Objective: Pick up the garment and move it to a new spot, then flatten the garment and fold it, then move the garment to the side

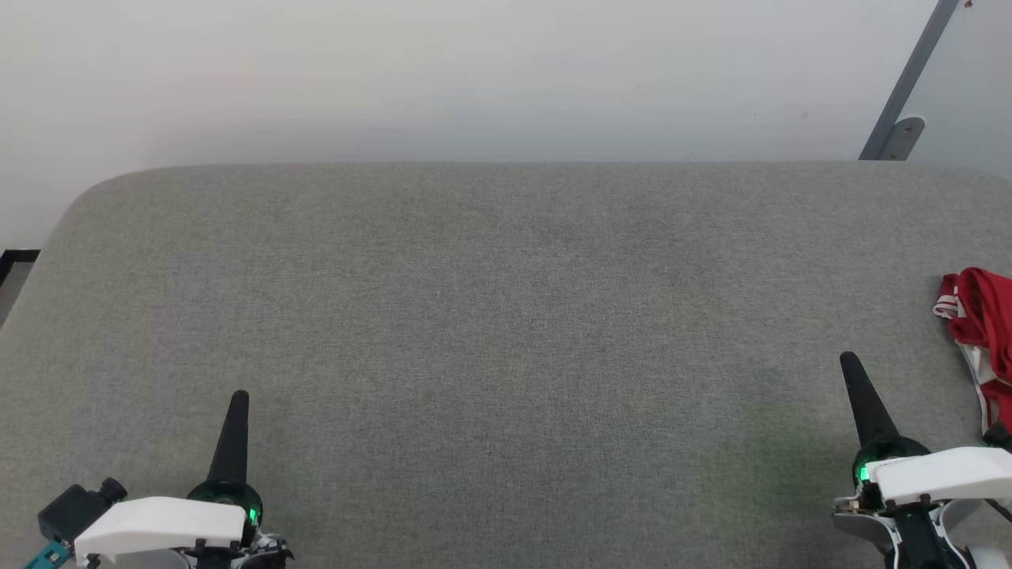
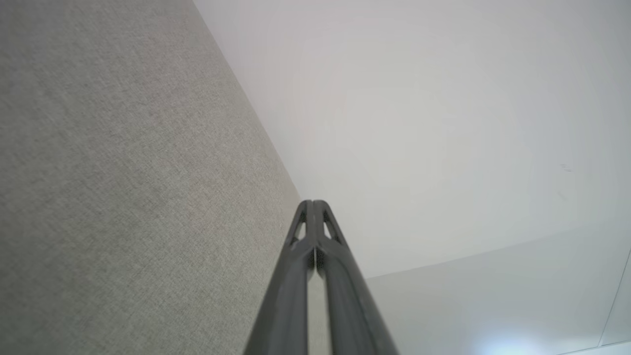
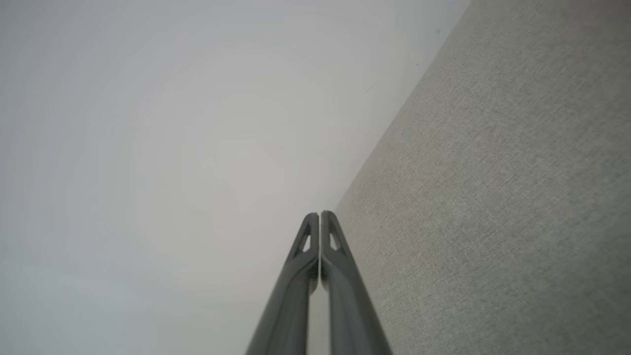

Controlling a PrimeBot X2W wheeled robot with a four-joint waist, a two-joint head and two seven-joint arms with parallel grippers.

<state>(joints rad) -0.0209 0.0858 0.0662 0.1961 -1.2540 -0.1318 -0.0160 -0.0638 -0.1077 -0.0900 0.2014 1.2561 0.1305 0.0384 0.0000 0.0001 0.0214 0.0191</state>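
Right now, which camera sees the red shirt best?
The head view: the garment lies bunched at the right edge of the grey surface, partly cut off by the picture. The left wrist view looks along the shut left fingers at that surface and a pale wall; the right wrist view, along the right fingers, likewise.

A grey fabric-covered surface (image 1: pixel 506 316) meets a pale wall (image 1: pixel 474 71).

It looked like a plain test room or lab: a wide surface (image 1: pixel 490 300) covered in grey woven fabric, with a rounded corner, stood against a bare white wall (image 1: pixel 443 71), and a grey metal strut (image 1: pixel 909 83) slanted up at the far right.
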